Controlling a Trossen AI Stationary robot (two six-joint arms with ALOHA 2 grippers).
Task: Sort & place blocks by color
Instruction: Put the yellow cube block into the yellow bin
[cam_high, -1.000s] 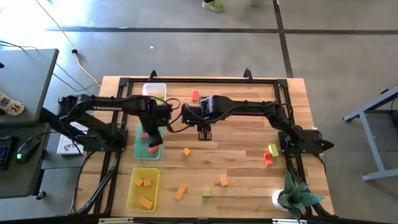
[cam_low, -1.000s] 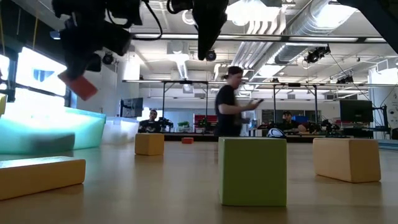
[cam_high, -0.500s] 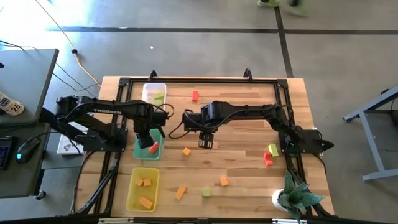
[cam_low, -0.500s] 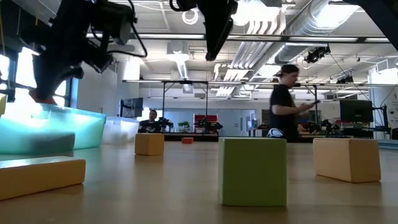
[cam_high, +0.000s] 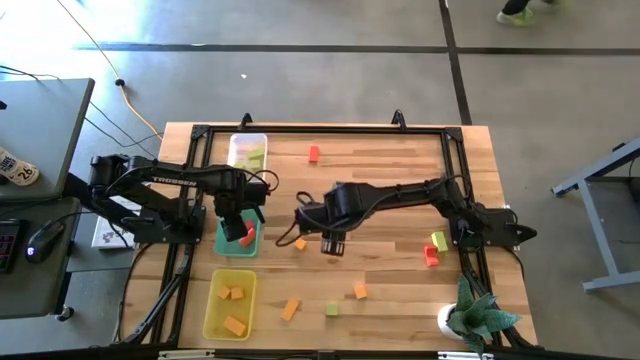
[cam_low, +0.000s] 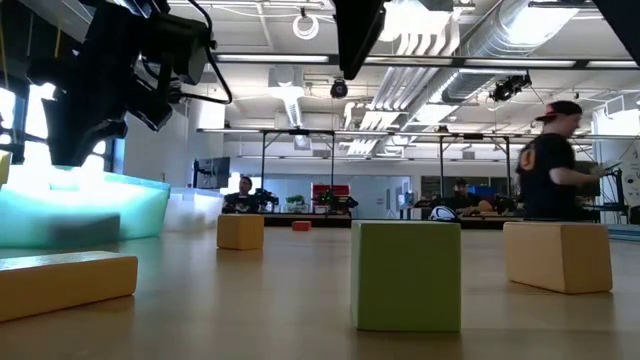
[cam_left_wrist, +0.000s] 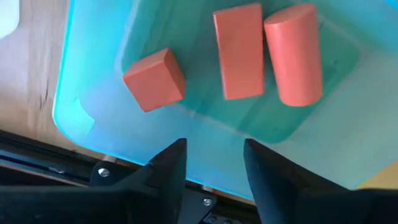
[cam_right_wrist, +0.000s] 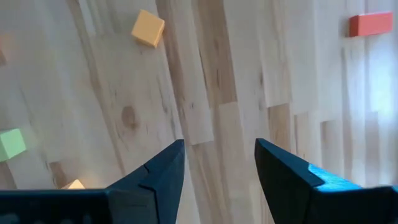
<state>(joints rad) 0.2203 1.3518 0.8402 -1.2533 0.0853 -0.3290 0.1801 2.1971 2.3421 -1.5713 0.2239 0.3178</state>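
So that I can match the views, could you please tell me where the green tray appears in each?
High: green tray left of centre, beneath the left hand.
Low: far left edge.
Left wrist: fills most of the picture, three red blocks inside.
Right wrist: not in it.
Shared landmark: the left hand above it.

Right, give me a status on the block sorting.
Done: three red pieces lie in the green tray, orange ones in the yellow tray, green ones in the clear tray. In hand: nothing; the left gripper hangs open over the green tray, the right gripper open mid-table. Left: about eight loose blocks.
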